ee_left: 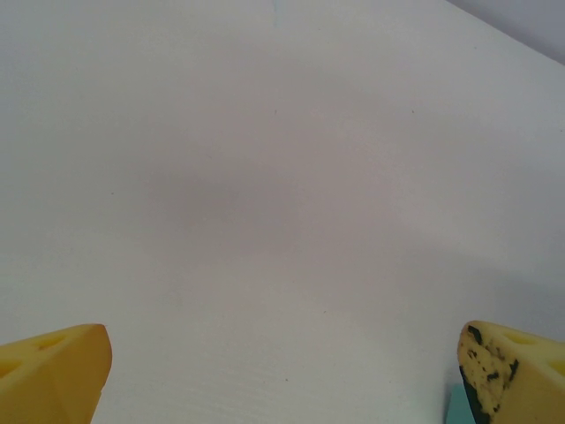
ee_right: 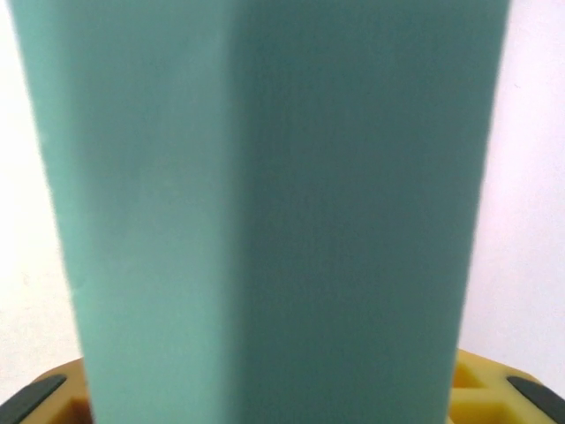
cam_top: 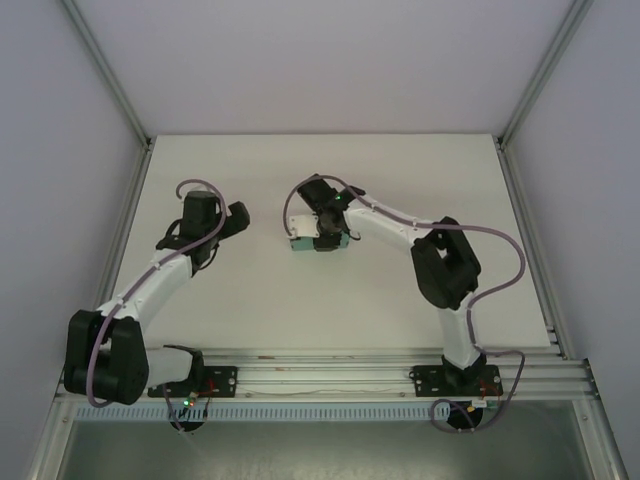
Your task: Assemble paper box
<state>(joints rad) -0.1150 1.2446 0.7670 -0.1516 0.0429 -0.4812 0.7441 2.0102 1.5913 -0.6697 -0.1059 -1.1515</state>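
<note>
Two robot arms work a white table (cam_top: 330, 160) – the left arm (cam_top: 150, 285) bends in from 8 o'clock, and the right arm (cam_top: 445, 265) reaches in from 5 o'clock to the table's centre. One paper box (ee_right: 274, 203), teal-green card, sits at the centre, well apart from all four table edges.

The right gripper (cam_top: 324, 238) is down on the box. From its wrist camera the card stands between two yellow fingers (ee_right: 53, 397), one at each lower corner, right against the box's sides. Whether they are pinching it cannot be told.

The left gripper (ee_left: 282, 375) hangs at 9 o'clock of the box with a strip of bare table between them. Its two yellow fingertips (ee_left: 53, 375) are spread wide over plain white surface, with nothing held.

Open room lies on every side of the box: a broad bare band toward 12 o'clock up to the back edge, another toward 6 o'clock down to the metal rail (cam_top: 330, 365) where both arm bases are bolted, and clear table at 3 o'clock behind the right arm's forearm. Two slanting frame posts (cam_top: 110, 70) bound the table at 9 and 3 o'clock.

Count – two arms, two grippers, four yellow fingers, one box.
</note>
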